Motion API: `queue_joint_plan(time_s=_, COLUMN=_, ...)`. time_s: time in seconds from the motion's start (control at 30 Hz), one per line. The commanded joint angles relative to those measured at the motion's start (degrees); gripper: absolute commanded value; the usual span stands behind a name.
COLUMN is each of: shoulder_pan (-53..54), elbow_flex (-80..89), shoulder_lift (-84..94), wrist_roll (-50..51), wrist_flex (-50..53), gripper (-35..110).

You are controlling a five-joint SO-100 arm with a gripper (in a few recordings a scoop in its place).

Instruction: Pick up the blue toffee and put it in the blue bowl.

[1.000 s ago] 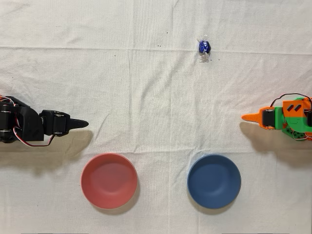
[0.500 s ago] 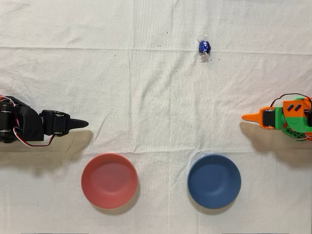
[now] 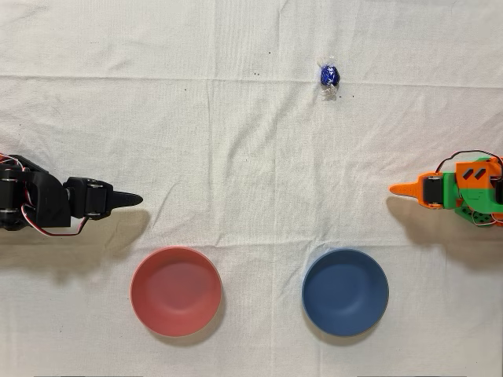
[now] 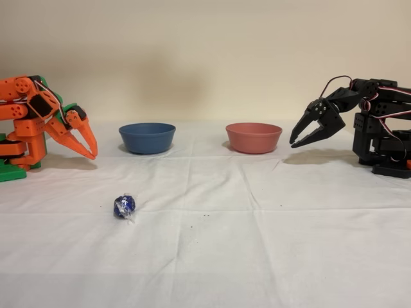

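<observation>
The blue toffee [image 3: 328,75] lies alone on the white cloth near the top of the overhead view; in the fixed view the blue toffee [image 4: 124,206] sits in the foreground left of centre. The blue bowl [image 3: 345,292] is empty at the lower right of the overhead view and stands at the back left as the blue bowl [image 4: 147,137] in the fixed view. My orange gripper [image 3: 393,188] rests at the right edge, shut and empty, well away from both. From the side, the gripper [image 4: 94,153] points down with its fingertips together, just left of the bowl.
A pinkish-red bowl [image 3: 175,290] stands empty left of the blue one, seen again as the red bowl [image 4: 253,136] at the back. The idle black arm [image 3: 47,204] sits at the left edge of the overhead view. Wrinkled white cloth [image 3: 236,157] covers the table.
</observation>
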Motion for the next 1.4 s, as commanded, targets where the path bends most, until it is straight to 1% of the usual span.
queue_joint_plan(time_s=0.0, shoulder_pan=1.14, elbow_flex=-0.88, shoulder_lift=-0.26, wrist_roll=-0.26, wrist_flex=0.18, gripper=0)
queue_joint_plan(time_s=0.6, shoulder_pan=1.14, elbow_flex=-0.88, shoulder_lift=-0.26, wrist_roll=-0.35, wrist_flex=0.18, gripper=0)
queue_joint_plan(time_s=0.73, shoulder_pan=-1.32, elbow_flex=-0.88, shoulder_lift=-0.26, wrist_roll=-1.49, wrist_flex=0.18, gripper=0)
queue_joint_plan(time_s=0.8, shoulder_pan=-0.26, elbow_flex=-0.88, shoulder_lift=-0.53, wrist_roll=-0.18, wrist_flex=-0.26, gripper=0)
queue_joint_plan(time_s=0.93, shoulder_pan=4.13, elbow_flex=-2.64, shoulder_lift=-5.54, wrist_roll=-5.45, wrist_flex=-3.16, gripper=0)
queue_joint_plan(time_s=1.13, shoulder_pan=6.06, elbow_flex=-20.65, shoulder_lift=-15.82, wrist_roll=-7.12, wrist_flex=-0.44, gripper=0)
queue_joint_plan(time_s=1.37, shoulder_pan=7.12, elbow_flex=-40.78, shoulder_lift=-24.43, wrist_roll=-3.34, wrist_flex=0.70, gripper=0)
